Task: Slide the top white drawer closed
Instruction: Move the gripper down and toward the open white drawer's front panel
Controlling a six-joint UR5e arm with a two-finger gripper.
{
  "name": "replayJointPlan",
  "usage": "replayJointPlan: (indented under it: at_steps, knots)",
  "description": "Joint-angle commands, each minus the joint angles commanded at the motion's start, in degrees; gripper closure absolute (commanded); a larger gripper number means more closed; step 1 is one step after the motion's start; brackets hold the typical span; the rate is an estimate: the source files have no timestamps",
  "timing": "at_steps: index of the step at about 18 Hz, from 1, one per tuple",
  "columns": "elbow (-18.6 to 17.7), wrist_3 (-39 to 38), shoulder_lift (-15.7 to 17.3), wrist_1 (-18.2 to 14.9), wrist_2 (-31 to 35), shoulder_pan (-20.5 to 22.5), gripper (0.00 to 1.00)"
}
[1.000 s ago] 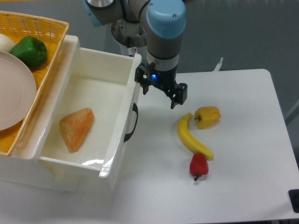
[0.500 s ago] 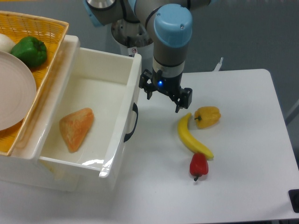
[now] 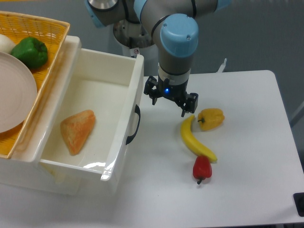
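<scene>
The top white drawer (image 3: pixel 102 102) stands pulled fully out over the counter (image 3: pixel 247 161), an orange wedge-shaped item (image 3: pixel 77 130) inside, so the closing is not yet begun, while the gripper (image 3: pixel 170 101) hangs just beside its front panel, jaws spread and empty.

The drawer (image 3: pixel 124 114) stood open at left, bread (image 3: pixel 77 131) inside, basket (image 3: pixel 47 61) behind-left; gripper (image 3: pixel 170 101) just right; banana (image 3: pixel 194 140) and peppers (image 3: pixel 210 118) farther right.

The wicker basket (image 3: pixel 45 57) and its white plate (image 3: pixel 14 90) run off the left edge. The arm's upper part is cropped at the top, and a dark thing (image 3: pixel 299 203) is cut off bottom right.
</scene>
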Motion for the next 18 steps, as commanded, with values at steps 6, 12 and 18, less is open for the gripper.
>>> replayJointPlan:
  at_steps: [6,12,18]
  knots:
    - [0.2,-2.7,-2.3,0.0,-0.1,0.3,0.0]
    - [0.6,-6.0,-4.6,-0.2,-0.4,0.9,0.0]
    - [1.7,-11.5,-7.1,-0.2,-6.2,2.5,0.0]
